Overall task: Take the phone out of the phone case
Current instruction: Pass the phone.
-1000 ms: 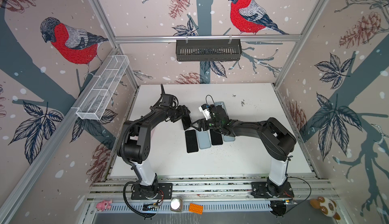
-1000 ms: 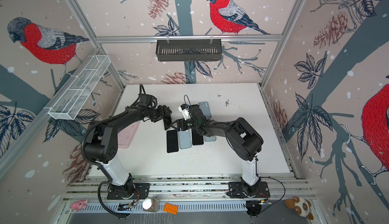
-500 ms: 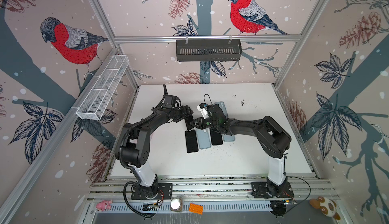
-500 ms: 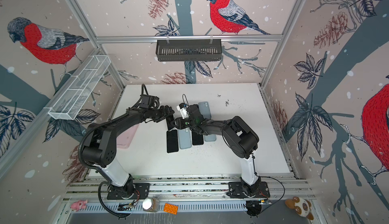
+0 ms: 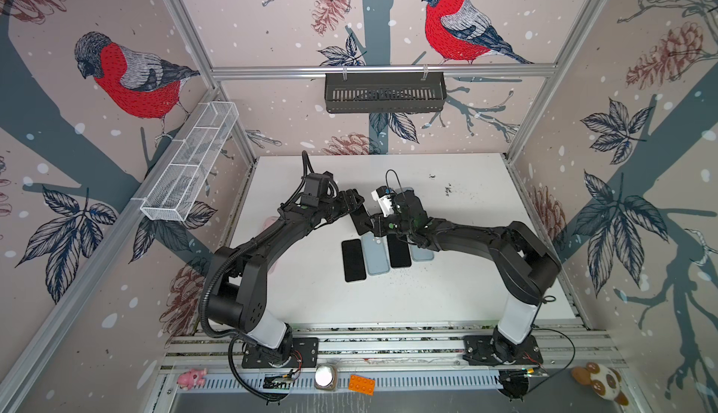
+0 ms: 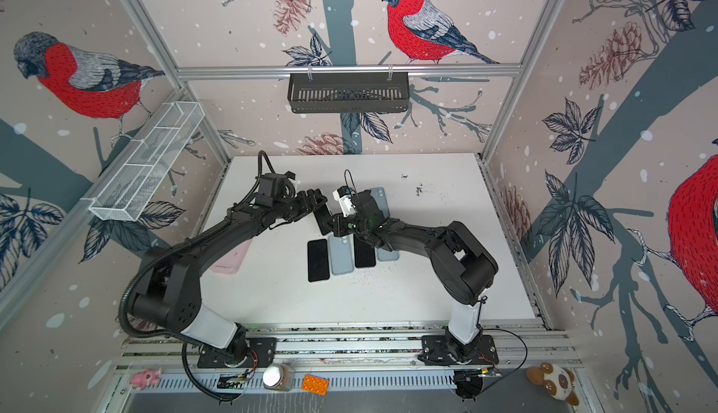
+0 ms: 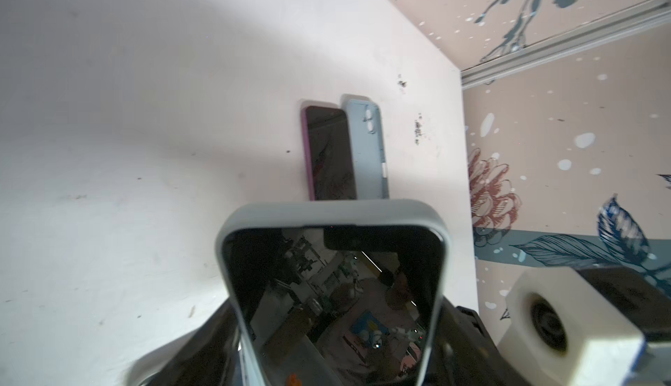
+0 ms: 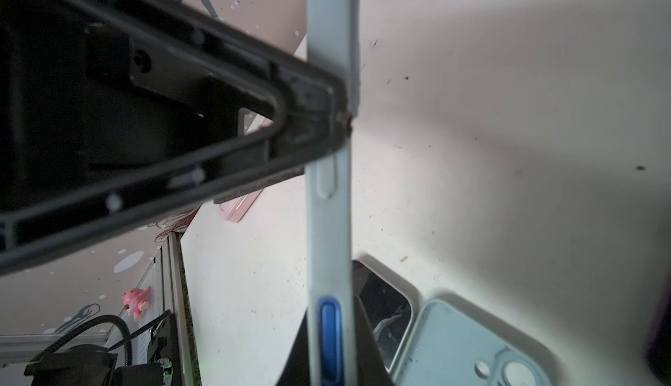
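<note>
Holding step: my right gripper (image 8: 330,358) pinches tight on the thin side of the pale grey silicone phone case (image 7: 326,210), black-screened phone (image 7: 332,293) inside, lifted over the white table (image 5: 311,294), my left gripper (image 7: 337,344) straddling it wide, grip unclear; next, I'd peel a corner free

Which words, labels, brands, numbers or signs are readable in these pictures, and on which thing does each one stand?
None: no word, brand, number or sign can be read in any view.
The phone in its grey case shows only reflections on its dark screen.
The other phones on the table show no logo or label.
</note>
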Controlling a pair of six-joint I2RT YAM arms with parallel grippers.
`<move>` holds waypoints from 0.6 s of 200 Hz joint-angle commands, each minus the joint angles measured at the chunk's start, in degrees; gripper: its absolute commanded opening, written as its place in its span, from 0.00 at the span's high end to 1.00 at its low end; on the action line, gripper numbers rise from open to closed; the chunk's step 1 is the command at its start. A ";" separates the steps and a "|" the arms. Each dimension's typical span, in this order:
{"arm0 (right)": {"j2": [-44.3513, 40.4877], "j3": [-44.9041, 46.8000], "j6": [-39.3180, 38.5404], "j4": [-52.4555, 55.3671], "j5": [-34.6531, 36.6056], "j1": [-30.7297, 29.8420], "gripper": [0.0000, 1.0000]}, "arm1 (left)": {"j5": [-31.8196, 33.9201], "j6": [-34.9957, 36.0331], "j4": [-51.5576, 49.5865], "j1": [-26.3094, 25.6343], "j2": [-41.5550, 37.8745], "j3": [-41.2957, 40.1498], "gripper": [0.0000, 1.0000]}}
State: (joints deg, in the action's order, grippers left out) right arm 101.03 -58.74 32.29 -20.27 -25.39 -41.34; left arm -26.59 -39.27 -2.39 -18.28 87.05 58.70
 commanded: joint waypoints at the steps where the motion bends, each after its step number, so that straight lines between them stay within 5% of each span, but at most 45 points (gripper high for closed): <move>1: -6.40 2.13 -5.76 4.36 5.20 1.70 0.98 | 0.70 3.34 9.71 -1.48 -3.89 -1.03 0.01; 56: -30.95 17.01 -14.13 1.12 2.24 15.41 0.99 | 1.50 18.66 21.31 -8.45 -16.31 -7.45 0.01; 120: -52.85 35.68 -25.99 -25.59 -6.69 17.01 1.00 | -16.75 38.70 25.88 -11.29 -22.79 -12.36 0.04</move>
State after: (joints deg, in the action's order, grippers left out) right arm 51.79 -26.20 12.03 -30.04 -26.46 -24.38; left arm -33.85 -11.55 19.31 -29.34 65.98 48.01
